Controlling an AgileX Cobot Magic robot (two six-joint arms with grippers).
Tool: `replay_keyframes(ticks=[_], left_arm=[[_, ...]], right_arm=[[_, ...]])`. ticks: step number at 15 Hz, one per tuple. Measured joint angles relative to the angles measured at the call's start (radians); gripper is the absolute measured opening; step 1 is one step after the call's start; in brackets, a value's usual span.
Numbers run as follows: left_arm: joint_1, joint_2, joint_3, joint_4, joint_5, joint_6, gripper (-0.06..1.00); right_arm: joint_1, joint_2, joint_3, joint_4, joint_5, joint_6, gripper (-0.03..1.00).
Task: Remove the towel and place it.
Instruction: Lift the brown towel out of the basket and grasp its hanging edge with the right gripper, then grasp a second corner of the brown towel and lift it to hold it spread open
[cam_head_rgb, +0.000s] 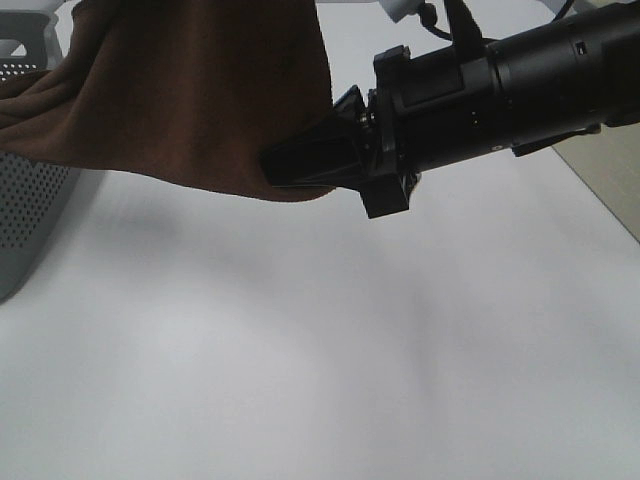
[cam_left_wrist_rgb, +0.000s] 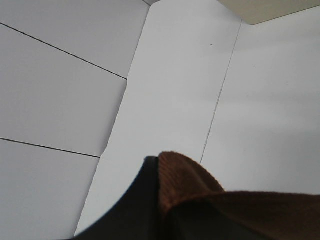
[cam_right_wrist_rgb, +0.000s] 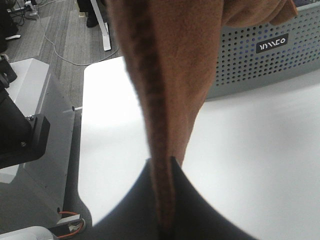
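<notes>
The dark brown towel (cam_head_rgb: 200, 90) hangs in the air above the white table (cam_head_rgb: 300, 350); its upper left part drapes over the rim of a grey perforated basket (cam_head_rgb: 25, 220). My right gripper (cam_head_rgb: 275, 167) reaches in from the right and is shut on the towel's lower edge. In the right wrist view the towel (cam_right_wrist_rgb: 170, 75) runs down into the closed fingers of that gripper (cam_right_wrist_rgb: 164, 200). In the left wrist view my left gripper (cam_left_wrist_rgb: 162, 202) is shut on a fold of the towel (cam_left_wrist_rgb: 195, 190). The left gripper is out of the exterior view. No white tag shows.
The grey basket (cam_right_wrist_rgb: 260, 55) with a logo stands at the table's left side. The side of a beige box runs diagonally at the table's right. A grey machine base (cam_right_wrist_rgb: 35, 150) and cables stand off the table.
</notes>
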Motion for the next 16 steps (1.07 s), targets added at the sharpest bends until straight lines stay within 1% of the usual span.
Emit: replay_keyframes(ticks=[1, 4, 6, 7, 8, 9, 11, 12, 13, 14, 15, 16], left_arm=[[0.000, 0.000, 0.000, 0.000, 0.005, -0.002, 0.00], [0.000, 0.000, 0.000, 0.000, 0.043, -0.003, 0.00], [0.000, 0.000, 0.000, 0.000, 0.070, -0.003, 0.00], [0.000, 0.000, 0.000, -0.001, 0.078, -0.008, 0.00], [0.000, 0.000, 0.000, -0.002, 0.078, -0.021, 0.00], [0.000, 0.000, 0.000, -0.002, 0.078, -0.035, 0.00], [0.003, 0.000, 0.000, -0.002, 0.076, -0.049, 0.00], [0.021, 0.000, 0.000, -0.003, 0.062, -0.069, 0.00], [0.030, 0.000, 0.000, -0.004, 0.049, -0.077, 0.00], [0.061, 0.000, 0.000, -0.004, 0.028, -0.095, 0.00], [0.097, 0.000, 0.000, -0.009, 0.004, -0.112, 0.00], [0.132, 0.000, 0.000, -0.024, -0.019, -0.119, 0.00]], right_arm=[[0.000, 0.000, 0.000, 0.000, 0.005, 0.002, 0.01], [0.000, 0.000, 0.000, 0.000, 0.001, 0.074, 0.01], [0.000, -0.008, -0.001, -0.040, -0.038, 0.217, 0.01], [0.000, -0.041, -0.037, -0.172, -0.066, 0.427, 0.01], [0.000, -0.062, -0.084, -0.288, -0.068, 0.581, 0.01], [0.000, -0.078, -0.149, -0.426, -0.063, 0.757, 0.01], [0.000, -0.092, -0.305, -0.714, 0.009, 1.074, 0.01], [0.000, -0.092, -0.400, -0.868, 0.057, 1.216, 0.01], [0.000, -0.092, -0.447, -0.939, 0.082, 1.275, 0.01], [0.000, -0.092, -0.531, -1.055, 0.125, 1.359, 0.01], [0.000, -0.092, -0.613, -1.156, 0.156, 1.419, 0.01], [0.000, -0.082, -0.704, -1.252, 0.186, 1.454, 0.01]])
